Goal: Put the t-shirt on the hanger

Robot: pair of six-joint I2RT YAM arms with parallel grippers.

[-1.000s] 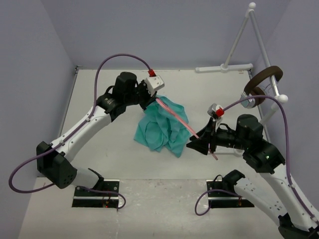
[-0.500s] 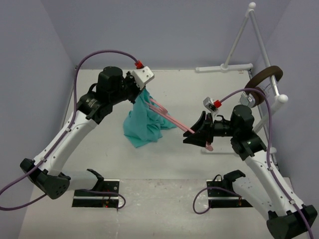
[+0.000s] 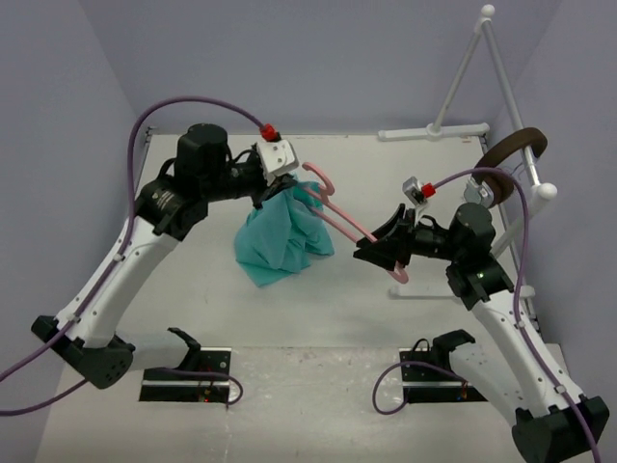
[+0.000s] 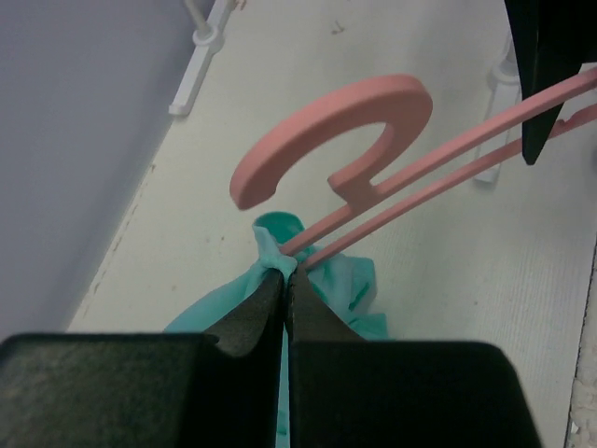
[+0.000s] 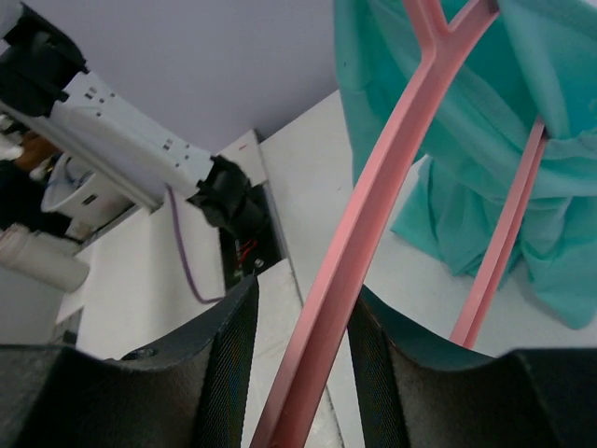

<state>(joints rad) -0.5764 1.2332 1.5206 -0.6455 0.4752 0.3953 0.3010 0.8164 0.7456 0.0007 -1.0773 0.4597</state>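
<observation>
The teal t-shirt (image 3: 280, 241) hangs bunched from my left gripper (image 3: 273, 198), which is shut on a pinch of cloth at its top (image 4: 272, 257). The pink hanger (image 3: 349, 226) is in the air, slanting between the two grippers. Its arms run into the shirt (image 5: 448, 121) and its hook (image 4: 336, 126) sticks out just past my left gripper (image 4: 284, 273). My right gripper (image 3: 374, 253) holds the hanger's other end. In the right wrist view the pink bar (image 5: 331, 317) passes between the right gripper's (image 5: 306, 308) fingers, lying against the right-hand pad.
A white tubular rack (image 3: 463, 77) stands at the back right, its foot (image 4: 201, 56) along the far wall. Brown headphones (image 3: 509, 154) hang on it close to my right arm. Walls close in the table on the left, back and right.
My left gripper has pulled the shirt up and to the left. The hanger's hook now pokes out beyond the cloth. My right gripper has shifted a little toward the far wall with the hanger.
</observation>
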